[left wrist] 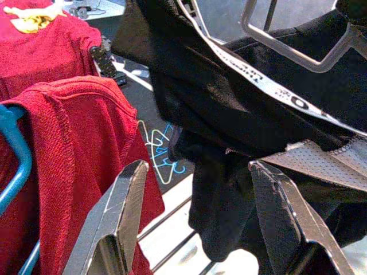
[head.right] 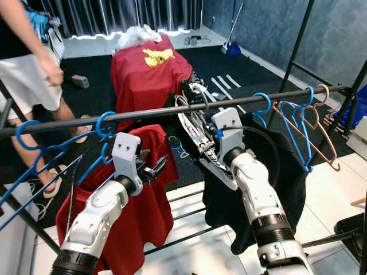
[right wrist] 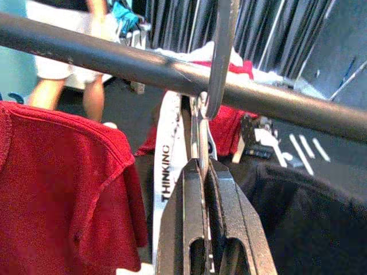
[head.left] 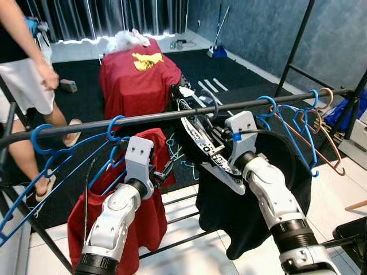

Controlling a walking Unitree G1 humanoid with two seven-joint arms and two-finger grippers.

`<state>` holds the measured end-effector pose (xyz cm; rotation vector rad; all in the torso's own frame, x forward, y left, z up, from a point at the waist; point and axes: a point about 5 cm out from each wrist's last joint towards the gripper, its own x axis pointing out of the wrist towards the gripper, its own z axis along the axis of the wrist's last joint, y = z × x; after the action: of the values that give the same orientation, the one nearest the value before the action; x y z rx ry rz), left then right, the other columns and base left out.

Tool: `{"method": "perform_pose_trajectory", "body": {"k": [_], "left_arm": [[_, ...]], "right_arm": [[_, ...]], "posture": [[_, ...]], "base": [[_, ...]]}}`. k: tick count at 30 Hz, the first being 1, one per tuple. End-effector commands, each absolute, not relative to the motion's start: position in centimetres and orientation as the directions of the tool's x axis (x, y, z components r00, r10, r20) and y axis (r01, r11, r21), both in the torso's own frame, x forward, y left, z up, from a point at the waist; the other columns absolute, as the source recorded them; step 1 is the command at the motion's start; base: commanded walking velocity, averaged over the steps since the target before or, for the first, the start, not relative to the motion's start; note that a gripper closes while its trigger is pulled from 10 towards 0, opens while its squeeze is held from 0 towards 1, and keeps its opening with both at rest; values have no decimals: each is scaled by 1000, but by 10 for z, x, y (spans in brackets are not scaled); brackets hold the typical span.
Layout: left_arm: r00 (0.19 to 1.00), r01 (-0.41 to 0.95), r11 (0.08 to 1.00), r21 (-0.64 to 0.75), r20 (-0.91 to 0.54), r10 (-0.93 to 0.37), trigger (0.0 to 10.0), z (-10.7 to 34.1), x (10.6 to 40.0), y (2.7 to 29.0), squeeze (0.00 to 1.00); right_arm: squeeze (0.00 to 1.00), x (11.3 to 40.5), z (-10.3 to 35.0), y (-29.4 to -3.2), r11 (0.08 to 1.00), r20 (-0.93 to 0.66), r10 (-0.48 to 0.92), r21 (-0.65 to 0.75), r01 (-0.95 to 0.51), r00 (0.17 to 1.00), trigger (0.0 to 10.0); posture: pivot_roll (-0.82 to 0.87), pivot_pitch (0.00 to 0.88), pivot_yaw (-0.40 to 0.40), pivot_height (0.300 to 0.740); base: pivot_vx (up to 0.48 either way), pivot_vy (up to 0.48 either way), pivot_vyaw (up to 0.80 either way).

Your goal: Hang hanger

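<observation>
Up at the rail (head.left: 143, 117), the right pincer (right wrist: 200, 172) is clenched on the hanger (right wrist: 221, 63), its hook over the bar, black shirt (head.left: 275, 189) draped, release left, left pincer (left wrist: 195, 223) spread idle beside.

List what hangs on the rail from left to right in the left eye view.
Empty blue hanger → red shirt on a blue hanger → black garment on the grey hanger held by the right gripper → blue hangers → copper hanger.
</observation>
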<state>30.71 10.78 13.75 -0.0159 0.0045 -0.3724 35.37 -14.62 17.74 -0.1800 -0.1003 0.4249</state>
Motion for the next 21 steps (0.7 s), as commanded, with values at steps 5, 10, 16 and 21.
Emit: {"method": "perform_pose_trajectory", "body": {"k": [5,10,16,21], "left_arm": [[923,383,923,19,-46,-382,10000,131,304,109,0],[915,401,916,25,-55,-400,10000,130,303,108,0],[904,427,903,43,-60,-424,10000,129,302,106,0],[900,434,899,54,-63,-431,10000,129,300,106,0]], "right_arm": [[0,364,179,-152,911,-56,397,-100,-401,916,10000],[0,369,179,-154,906,-132,405,-78,-417,905,10000],[0,374,176,-157,903,-206,412,-36,-428,888,10000],[0,376,177,-159,909,-226,404,-9,-416,886,10000]], "posture": [[-97,0,-30,740],[-97,0,-31,740],[-90,0,-34,740],[-89,0,-31,740]], "base": [[0,0,0],[0,0,0],[0,0,0],[0,0,0]]}}
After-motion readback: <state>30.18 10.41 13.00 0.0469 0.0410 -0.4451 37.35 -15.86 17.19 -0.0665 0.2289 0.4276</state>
